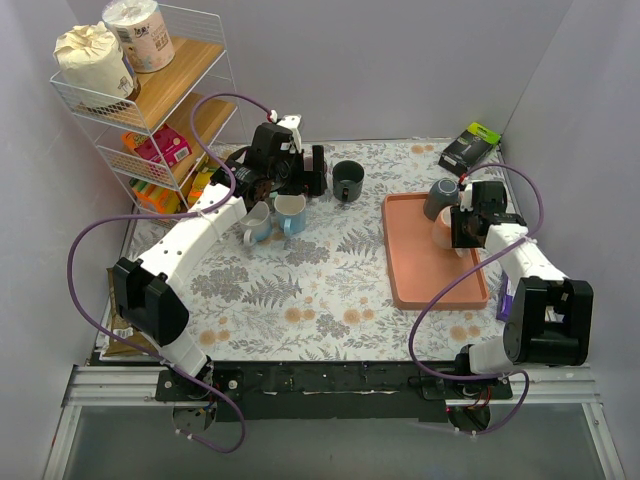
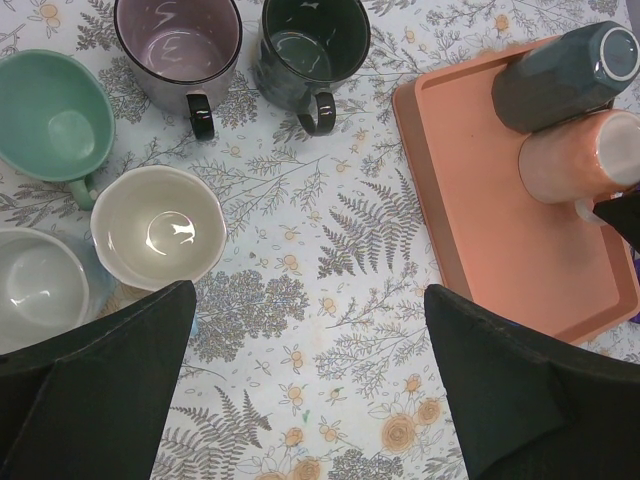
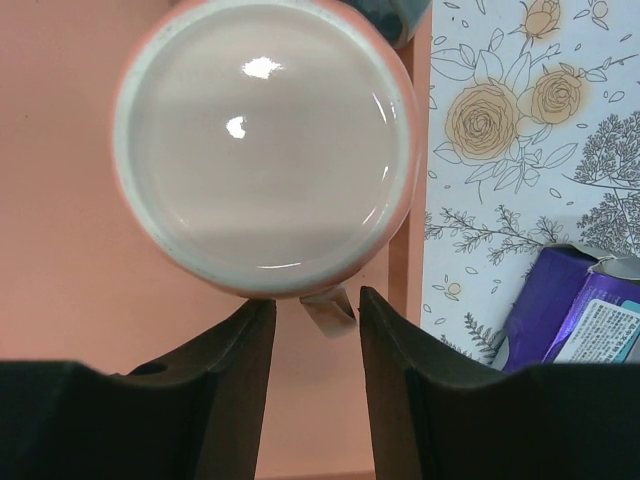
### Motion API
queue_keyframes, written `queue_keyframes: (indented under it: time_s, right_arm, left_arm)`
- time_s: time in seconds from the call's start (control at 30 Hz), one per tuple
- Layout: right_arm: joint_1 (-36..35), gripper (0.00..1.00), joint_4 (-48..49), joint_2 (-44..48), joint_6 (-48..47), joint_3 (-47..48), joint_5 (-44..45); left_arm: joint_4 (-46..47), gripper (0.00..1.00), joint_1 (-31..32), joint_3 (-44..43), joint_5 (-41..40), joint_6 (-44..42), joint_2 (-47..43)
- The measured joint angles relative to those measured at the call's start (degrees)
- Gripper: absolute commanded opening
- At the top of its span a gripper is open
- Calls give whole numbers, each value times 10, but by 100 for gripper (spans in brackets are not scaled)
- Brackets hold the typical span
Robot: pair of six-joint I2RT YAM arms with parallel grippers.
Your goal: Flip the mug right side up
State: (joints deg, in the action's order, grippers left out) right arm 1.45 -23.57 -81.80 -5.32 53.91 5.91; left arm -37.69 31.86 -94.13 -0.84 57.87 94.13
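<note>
Mostly fern-print tablecloth (image 1: 300, 290) — peach mug (image 3: 265, 140) on tray (image 1: 410, 280), grey walls (image 1: 400, 60) around.

The mug (image 3: 262, 140) sits on the tray (image 3: 60, 330), just ahead of the right end effector (image 3: 314, 300).
Its handle (image 3: 328, 312) reaches between the fingers. A second mug (image 3: 395, 12) sits beyond it on the tray, and a packet (image 3: 570, 315) lies on the bench (image 3: 500, 180) to the right. Five cups (image 2: 158, 225) stand ahead and left of the left end effector (image 2: 310, 292).

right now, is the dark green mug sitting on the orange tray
No, the dark green mug stands on the floral tablecloth, off the orange tray.
</note>
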Motion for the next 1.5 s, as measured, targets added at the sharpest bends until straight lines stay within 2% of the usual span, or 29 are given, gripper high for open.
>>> queue_keyframes:
  time_s: [0.17, 0.43, 0.47, 0.53, 0.87, 1.1, 1.37, 1.5]
  right_arm:
    - [0, 48, 27, 0, 2, -13, -1]
    - [0, 35, 61, 0, 3, -39, -4]
    - [0, 22, 63, 0, 4, -40, -4]
    - [0, 2, 66, 0, 3, -42, -4]
    - [-2, 1, 71, 8, 6, -47, -9]
    - [-2, 1, 31, 66, 24, -50, -66]
    - [-2, 1, 33, 179, 141, -40, -191]
    - [-2, 1, 86, 208, 244, -37, -257]
  left_arm:
    - [0, 98, 0, 0, 0, 0, 0]
    - [0, 98, 0, 0, 1, 0, 0]
    - [0, 98, 0, 0, 1, 0, 0]
    - [0, 98, 0, 0, 1, 0, 0]
    - [5, 98, 0, 16, 2, 0, 0]
    - [13, 98, 0, 19, 19, 0, 0]
    - [51, 98, 0, 36, 75, 10, -14]
    - [83, 98, 0, 44, 138, 23, -23]
